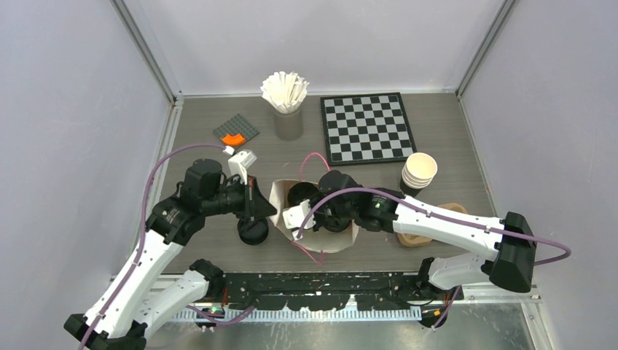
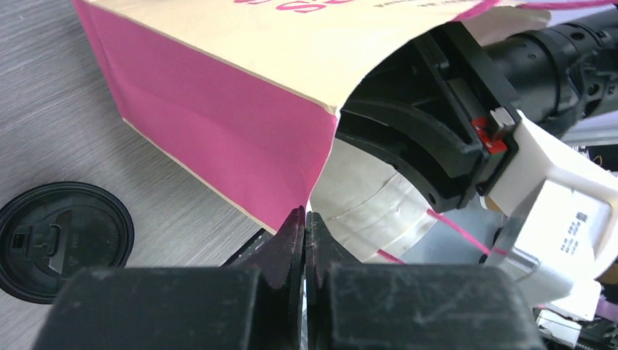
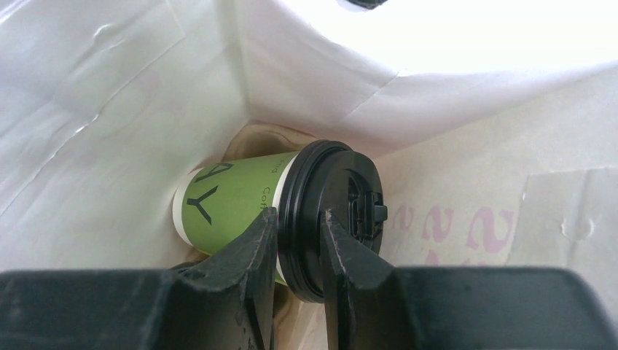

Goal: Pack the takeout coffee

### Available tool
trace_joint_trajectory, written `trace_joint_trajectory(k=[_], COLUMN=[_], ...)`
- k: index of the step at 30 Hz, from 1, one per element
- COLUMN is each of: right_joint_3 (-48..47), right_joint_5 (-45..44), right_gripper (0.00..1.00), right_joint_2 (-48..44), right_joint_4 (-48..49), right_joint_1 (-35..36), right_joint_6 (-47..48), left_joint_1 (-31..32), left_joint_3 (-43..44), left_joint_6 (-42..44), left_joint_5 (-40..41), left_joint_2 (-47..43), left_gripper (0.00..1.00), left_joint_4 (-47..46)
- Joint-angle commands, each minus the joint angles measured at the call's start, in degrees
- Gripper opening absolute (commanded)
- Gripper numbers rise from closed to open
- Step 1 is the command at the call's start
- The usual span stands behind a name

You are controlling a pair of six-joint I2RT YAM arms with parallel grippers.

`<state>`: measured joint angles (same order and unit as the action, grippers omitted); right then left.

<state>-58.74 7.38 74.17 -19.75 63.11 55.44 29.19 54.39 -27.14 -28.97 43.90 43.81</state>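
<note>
A cream paper bag with pink sides stands open at the table's middle. My left gripper is shut on the bag's left rim and holds it. My right gripper is down inside the bag, shut on the black lid rim of a green coffee cup. That cup's lid shows inside the bag from above. A loose black cup lid lies on the table just left of the bag, near the left gripper, and it also shows in the left wrist view.
A brown pulp carrier lies right of the bag under the right arm. A stack of paper cups, a chessboard, a holder of white sticks and a grey plate with an orange piece sit at the back.
</note>
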Motion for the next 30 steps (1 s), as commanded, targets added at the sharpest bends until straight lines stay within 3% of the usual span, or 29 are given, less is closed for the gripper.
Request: trace_joint_trajectory(k=[1,14,30], right_joint_3=[-4.29,-9.06,-13.6], right_joint_5=[1.36,-2.11,-4.77], right_gripper=[0.0,0.0,0.0], right_joint_2=[-2.65,-5.02,-5.22], right_joint_4=[-3.2,-5.63,-3.76], right_joint_1=[0.63,0.69,0.59], right_joint_6=[0.37,-0.18,-0.6], left_joint_1=[0.08,0.08,0.08], left_joint_3=[3.06,11.92,17.39], left_joint_6=[-1.91,-4.32,-7.9], left_joint_5=[3.59,5.36,7.57], left_joint_2=[1.69,10.09,13.87], left_gripper=[0.0,0.0,0.0], left_joint_4=[2.07,7.19,11.95])
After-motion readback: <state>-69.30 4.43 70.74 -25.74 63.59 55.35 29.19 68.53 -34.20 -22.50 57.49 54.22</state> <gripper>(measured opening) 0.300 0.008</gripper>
